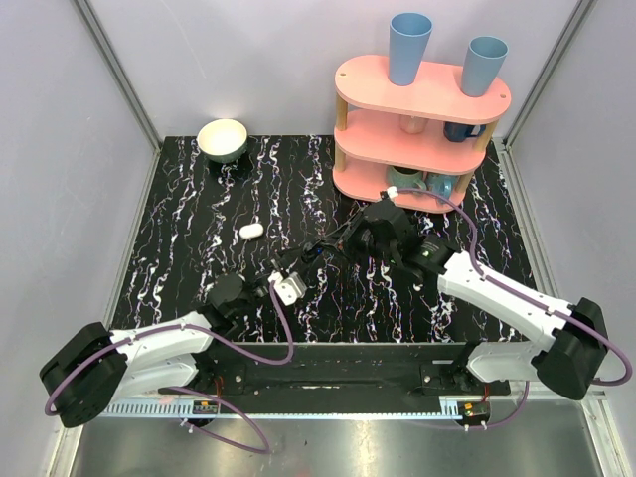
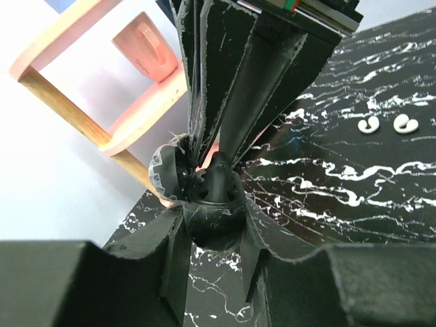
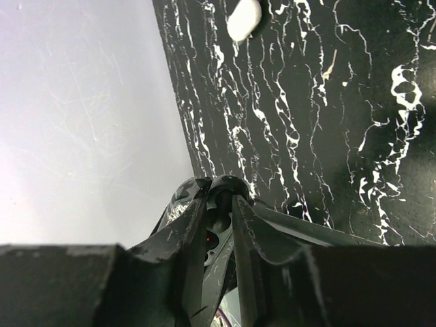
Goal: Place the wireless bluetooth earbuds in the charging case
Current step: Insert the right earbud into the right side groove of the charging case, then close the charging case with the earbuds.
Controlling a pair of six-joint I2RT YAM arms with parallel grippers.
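Hidden stuff first. From overhead, both black tools overlap just in front of the pink rack (image 1: 427,99), and nothing between them reads. Only the wrist views help.

The left gripper (image 2: 211,231) is clenched on a dark round object (image 2: 208,197). It's glossy, scuffed and ball-like, with a cloudy translucent flap on its left side. It's the charging case.

The right gripper (image 3: 219,204) straddles the same object from the opposite side, and a red light glows in the gap between its jaws. Cannot tell whether it is biting or slack. Blurred black gripper body blocks the bottom of both wrist views.

There is a smooth white pill lying flat on the black, white-veined marble table (image 1: 199,199). It sits left of the rack, well apart from it, with nothing touching it. In the right wrist view the top edge cuts it off.

There are two tiny glossy white curled beans, side by side on the table. In the left wrist view they lie right of the rack, well apart from both tools. From overhead I can't separate them from the veins.

The rack has three pink oval tiers on wood posts. A pink mug (image 2: 144,44) sits on one tier, partly cropped, and two blue cups (image 1: 409,45) stand on top. Far left of the rack is a pale bowl (image 1: 223,139), round and matte.
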